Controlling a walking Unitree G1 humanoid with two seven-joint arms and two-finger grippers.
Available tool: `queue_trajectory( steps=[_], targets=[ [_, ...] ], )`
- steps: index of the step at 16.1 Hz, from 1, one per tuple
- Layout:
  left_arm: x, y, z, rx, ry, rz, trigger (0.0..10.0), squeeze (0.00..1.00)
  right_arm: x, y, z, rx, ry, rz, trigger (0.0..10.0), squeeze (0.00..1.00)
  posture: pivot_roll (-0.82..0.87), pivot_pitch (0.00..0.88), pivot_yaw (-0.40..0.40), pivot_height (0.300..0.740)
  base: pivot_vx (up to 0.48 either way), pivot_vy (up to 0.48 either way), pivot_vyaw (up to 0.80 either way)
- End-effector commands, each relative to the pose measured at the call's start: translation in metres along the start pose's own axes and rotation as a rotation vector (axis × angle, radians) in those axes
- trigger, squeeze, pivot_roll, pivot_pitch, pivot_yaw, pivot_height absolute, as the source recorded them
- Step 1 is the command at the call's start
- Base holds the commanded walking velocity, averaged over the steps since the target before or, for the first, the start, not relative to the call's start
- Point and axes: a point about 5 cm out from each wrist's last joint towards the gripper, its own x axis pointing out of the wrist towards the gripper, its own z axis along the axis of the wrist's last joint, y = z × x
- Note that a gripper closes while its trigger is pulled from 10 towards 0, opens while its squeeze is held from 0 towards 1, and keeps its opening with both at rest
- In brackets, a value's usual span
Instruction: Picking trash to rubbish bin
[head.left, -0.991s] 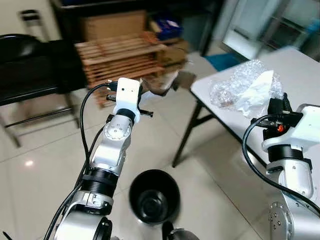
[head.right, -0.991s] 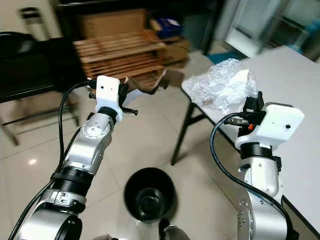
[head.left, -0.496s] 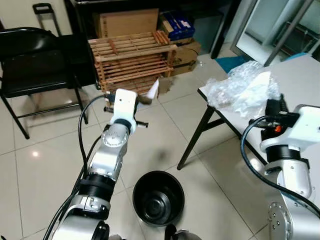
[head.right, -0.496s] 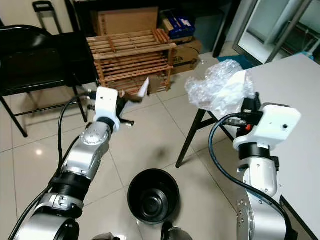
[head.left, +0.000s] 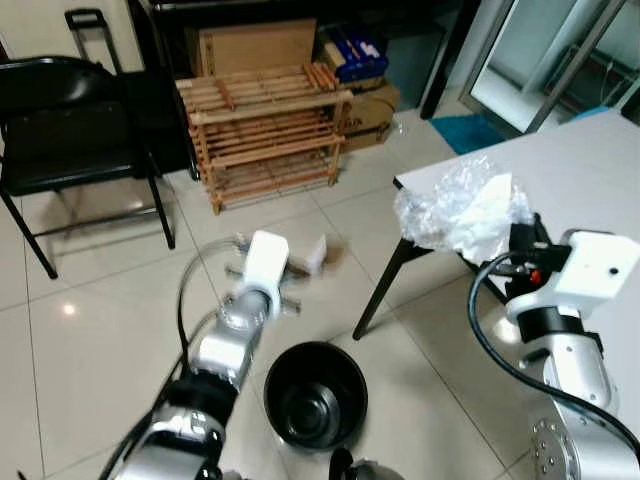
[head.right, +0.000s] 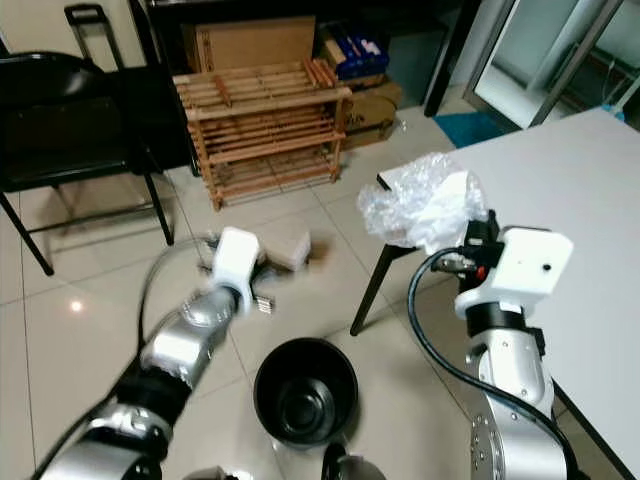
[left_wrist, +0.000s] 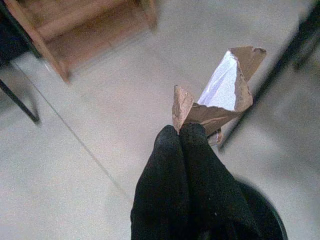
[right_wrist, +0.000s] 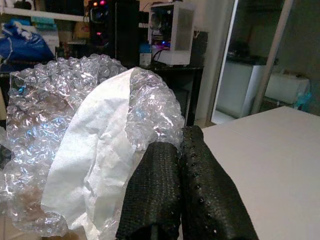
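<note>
My left gripper is shut on a torn scrap of brown cardboard with a white inner face. It hangs low over the tiled floor, just behind a round black rubbish bin, and the arm is motion-blurred. In the left eye view the cardboard scrap sticks out from the left gripper. My right gripper is shut on a bundle of bubble wrap around white paper. The bundle is held over the corner of a white table.
A slatted wooden rack and cardboard boxes stand at the back. A black chair is at the back left. A slanted black table leg runs down to the floor right of the bin.
My left arm has dropped towards the bin with the cardboard scrap. My right gripper has carried the bubble wrap bundle a little left and lower.
</note>
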Motion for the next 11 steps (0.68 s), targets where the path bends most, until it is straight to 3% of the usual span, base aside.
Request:
queue_trajectory(
  steps=[1,5,11],
  targets=[
    [0.0,-0.009,-0.014,0.016,0.065,-0.038,10.0,0.0,-0.002,-0.001,-0.005,0.004,0.042,0.019,10.0,0.0,0.15,0.145,-0.095,0.74,0.0,0.0,0.0],
    [-0.001,-0.018,-0.043,0.061,0.151,-0.084,10.0,0.0,-0.012,0.007,-0.021,-0.012,0.138,0.07,10.0,0.0,0.12,0.155,-0.101,0.74,0.0,0.0,0.0],
    [-0.004,-0.024,-0.071,0.135,0.225,-0.118,10.0,0.0,-0.018,0.002,-0.021,-0.033,0.155,0.06,10.0,0.0,0.09,0.162,-0.107,0.74,0.0,0.0,0.0]
  ],
)
